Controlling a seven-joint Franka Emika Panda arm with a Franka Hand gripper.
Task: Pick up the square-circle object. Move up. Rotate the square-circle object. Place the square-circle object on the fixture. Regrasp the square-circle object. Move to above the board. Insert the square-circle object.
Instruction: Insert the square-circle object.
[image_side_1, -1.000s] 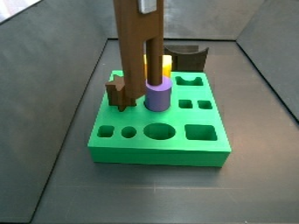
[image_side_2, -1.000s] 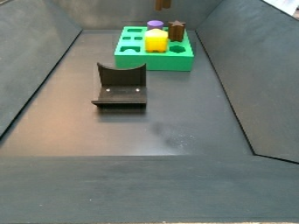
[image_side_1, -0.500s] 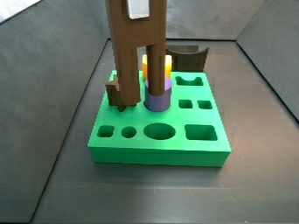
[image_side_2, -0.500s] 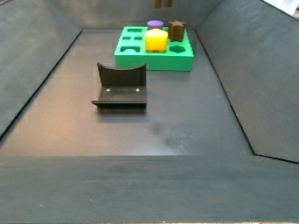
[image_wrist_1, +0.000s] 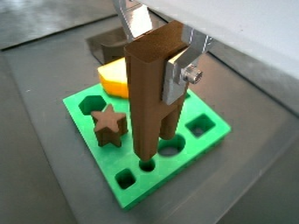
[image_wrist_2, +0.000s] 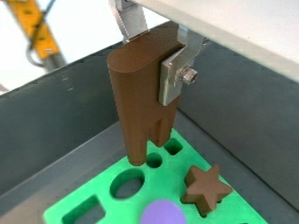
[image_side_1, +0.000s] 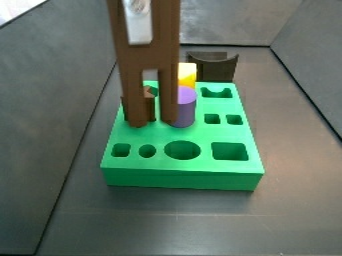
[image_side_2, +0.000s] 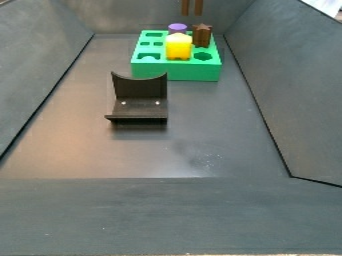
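My gripper (image_wrist_1: 158, 52) is shut on the wide upper end of the square-circle object (image_wrist_1: 152, 105), a long brown peg that hangs upright. Both wrist views show silver fingers (image_wrist_2: 177, 70) clamping it from two sides. Its lower tip (image_wrist_2: 138, 160) is just over the green board (image_wrist_2: 105, 197), beside a round hole; whether they touch I cannot tell. In a side view the peg (image_side_1: 144, 70) stands over the board's (image_side_1: 181, 175) left half, in front of the star peg. The fixture (image_side_2: 138, 97), dark with a scooped top, sits apart from the board (image_side_2: 174, 68) on the floor.
On the board stand a brown star-shaped peg (image_wrist_1: 108, 122), a yellow block (image_wrist_1: 114, 79) and a purple cylinder (image_side_1: 181, 105). Several shaped holes are open along its near rows. Dark sloped walls close in the floor on each side.
The gripper has carried the square-circle object sideways over the board, from in front of the purple cylinder to in front of the star peg. It has come down a little.
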